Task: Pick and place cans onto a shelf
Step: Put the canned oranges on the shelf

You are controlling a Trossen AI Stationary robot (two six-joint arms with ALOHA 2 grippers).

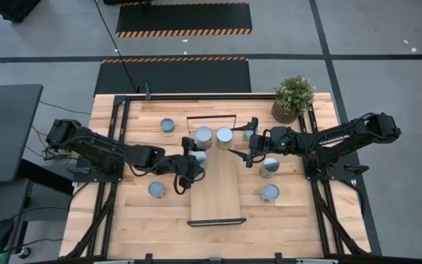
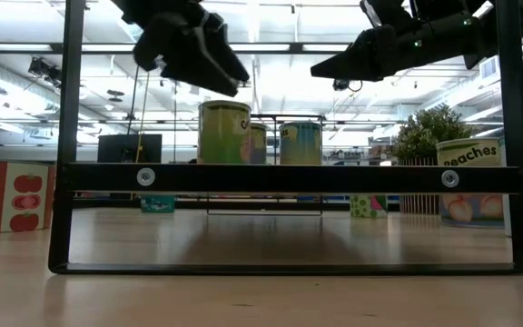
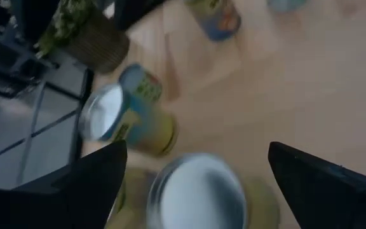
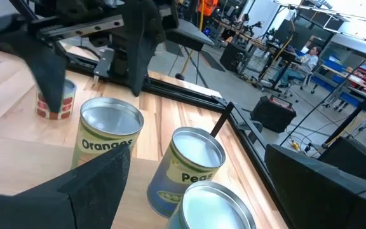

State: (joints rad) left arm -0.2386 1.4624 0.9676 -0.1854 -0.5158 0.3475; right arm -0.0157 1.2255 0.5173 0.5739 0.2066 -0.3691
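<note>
The shelf (image 1: pixel 218 194) is a long light-wood board with black end bars, lying at the table's middle. Three cans stand on it: two at its far end (image 1: pixel 204 136) (image 1: pixel 224 136) and one by its left edge (image 1: pixel 200 155). My left gripper (image 1: pixel 187 163) is open just above that left-edge can (image 3: pixel 199 197), fingers either side of it, clear of its top in the low view (image 2: pixel 224 132). My right gripper (image 1: pixel 249 152) is open and empty above the shelf's right far part, with the cans "Oranges" (image 4: pixel 110 137) and "Peas" (image 4: pixel 192 165) before it.
Loose cans stand on the table at the far left (image 1: pixel 168 125), near left (image 1: pixel 157 190) and right of the shelf (image 1: pixel 269 167) (image 1: pixel 269 193). A potted plant (image 1: pixel 293 97) stands at the far right corner. Black frame rails run along both table sides.
</note>
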